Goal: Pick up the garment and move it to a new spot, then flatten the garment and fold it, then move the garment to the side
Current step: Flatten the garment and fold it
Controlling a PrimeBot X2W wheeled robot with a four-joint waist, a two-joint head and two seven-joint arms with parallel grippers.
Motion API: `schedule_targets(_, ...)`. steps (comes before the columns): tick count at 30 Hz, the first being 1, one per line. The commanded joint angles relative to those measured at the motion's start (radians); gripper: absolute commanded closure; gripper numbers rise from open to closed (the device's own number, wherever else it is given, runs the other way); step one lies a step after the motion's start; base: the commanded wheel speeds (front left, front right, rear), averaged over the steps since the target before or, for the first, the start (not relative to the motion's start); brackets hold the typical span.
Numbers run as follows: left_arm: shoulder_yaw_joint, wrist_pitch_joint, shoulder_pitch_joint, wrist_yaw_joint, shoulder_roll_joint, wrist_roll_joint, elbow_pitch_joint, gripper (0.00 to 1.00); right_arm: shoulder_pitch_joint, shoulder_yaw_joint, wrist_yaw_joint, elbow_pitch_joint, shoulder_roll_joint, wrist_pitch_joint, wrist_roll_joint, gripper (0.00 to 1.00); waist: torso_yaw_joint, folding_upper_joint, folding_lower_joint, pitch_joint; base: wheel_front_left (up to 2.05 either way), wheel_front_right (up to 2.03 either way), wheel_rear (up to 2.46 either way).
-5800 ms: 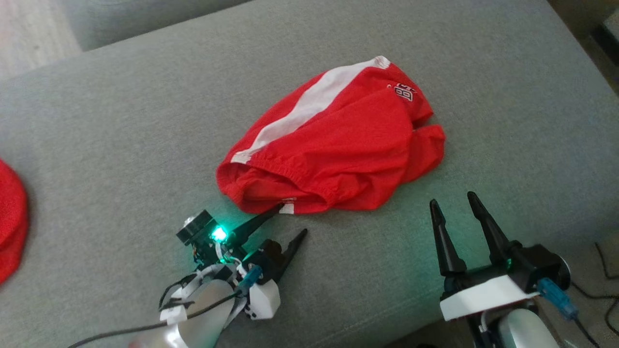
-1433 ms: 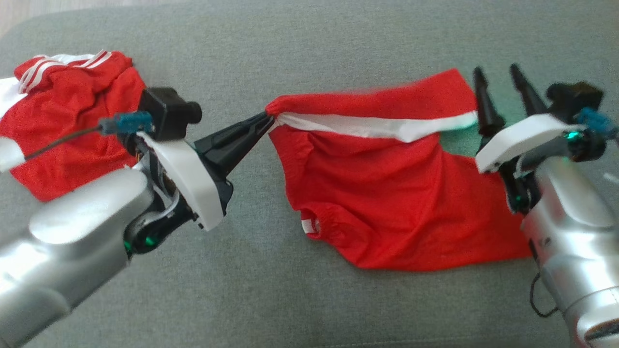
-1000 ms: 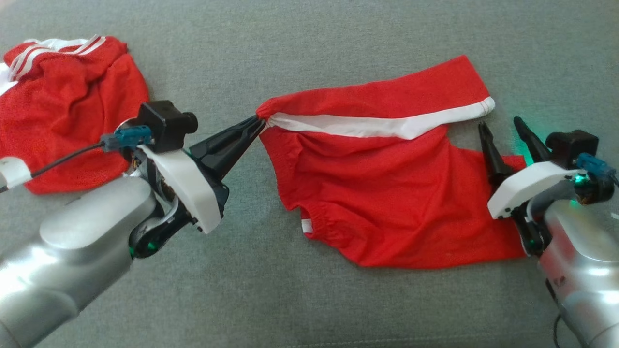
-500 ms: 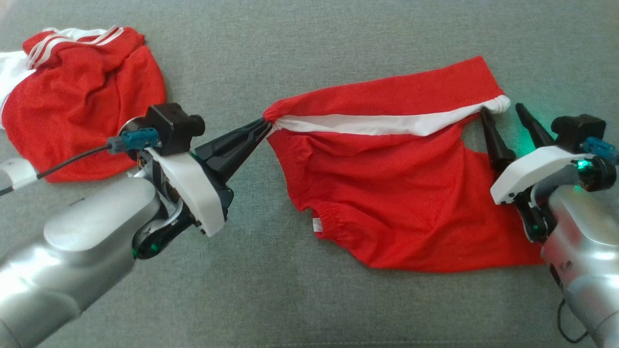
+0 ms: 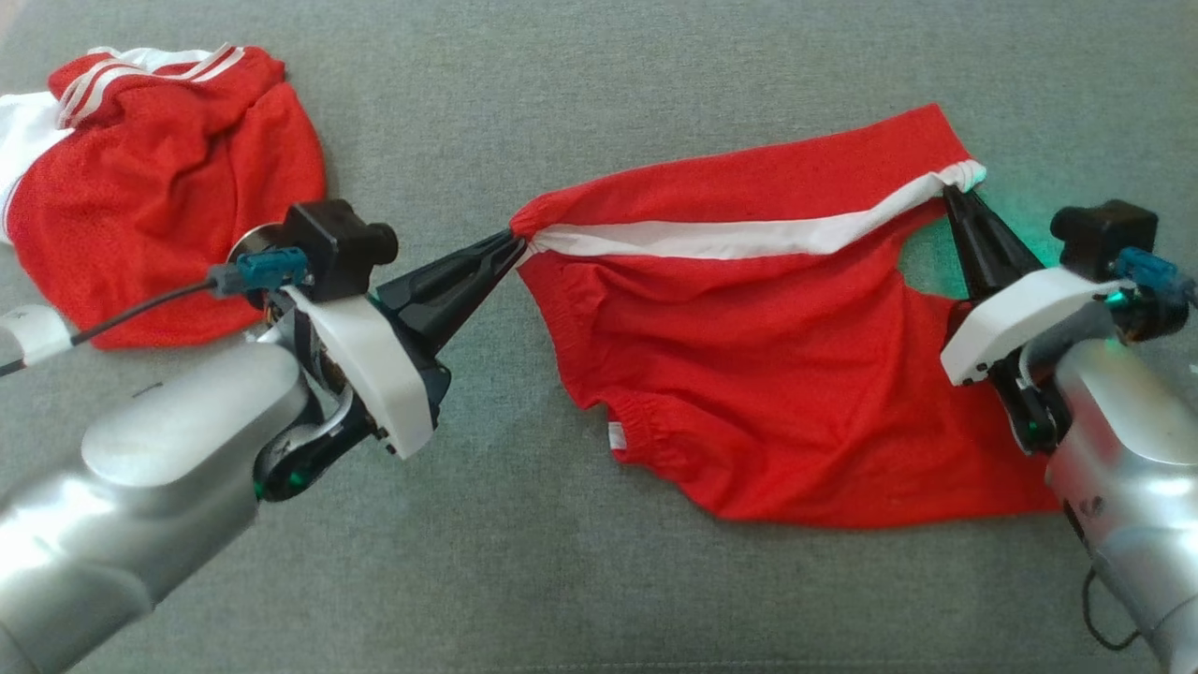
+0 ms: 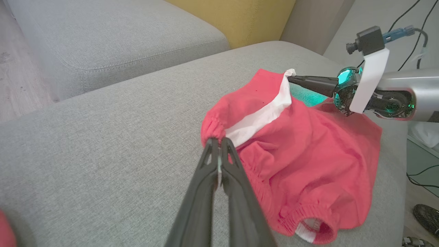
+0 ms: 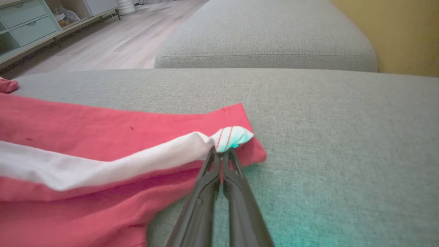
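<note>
I can read no words, numbers or logos here; the white tag (image 5: 615,436) on the red shorts (image 5: 749,374), at their seven o'clock edge, is too small.

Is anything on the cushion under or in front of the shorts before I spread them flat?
Nothing visible. The cushion around the shorts is bare; a second red garment lies apart, off to the left.

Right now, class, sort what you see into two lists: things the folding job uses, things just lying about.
Job: shorts, left gripper, right gripper (each shut on an end of the white stripe), sofa.
Lying about: other red garment, drawers.
</note>
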Motion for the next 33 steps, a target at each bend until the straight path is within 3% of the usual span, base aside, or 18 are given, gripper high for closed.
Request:
schedule_targets(1, 0.045, -0.012, -0.047, 0.002, 0.037, 0.008, -0.011, 1.00, -0.008, 0.006, 0.007, -0.042, -0.023, -0.013, -0.015, 1.00, -0.003, 0.0000, 0.0000, -0.001, 0.00, 0.00, 0.00)
schedule_targets(12, 0.045, -0.141, -0.117, 0.002, 0.057, 0.062, 0.005, 1.00, -0.007, -0.151, 0.007, -0.257, -0.063, -0.014, -0.085, 1.00, -0.035, 0.0000, 0.0000, -0.057, 0.00, 0.00, 0.00)
schedule_targets(19, 0.047, -0.180, -0.289, 0.002, 0.071, 0.136, 0.017, 1.00, -0.121, -0.266, 0.007, -0.328, -0.096, -0.014, -0.128, 1.00, -0.063, 0.0000, 0.0000, -0.059, 0.00, 0.00, 0.00)
schedule_targets(24, 0.088, -0.201, -0.455, 0.002, -0.023, 0.205, 0.116, 1.00, -0.311, -0.283, 0.007, -0.296, -0.110, -0.014, -0.159, 1.00, -0.069, 0.0000, 0.0000, -0.014, 0.00, 0.00, 0.00)
schedule_targets(29, 0.287, -0.207, -0.557, 0.037, -0.134, 0.369, 0.159, 1.00, -0.435, -0.352, 0.007, -0.333, -0.099, -0.014, -0.226, 1.00, -0.083, 0.0000, 0.0000, 0.011, 0.00, 0.00, 0.00)
schedule_targets(33, 0.369, -0.207, -0.508, 0.022, -0.159, 0.500, 0.126, 1.00, -0.415, -0.403, 0.007, -0.393, -0.093, -0.014, -0.268, 1.00, -0.092, 0.0000, 0.0000, 0.009, 0.00, 0.00, 0.00)
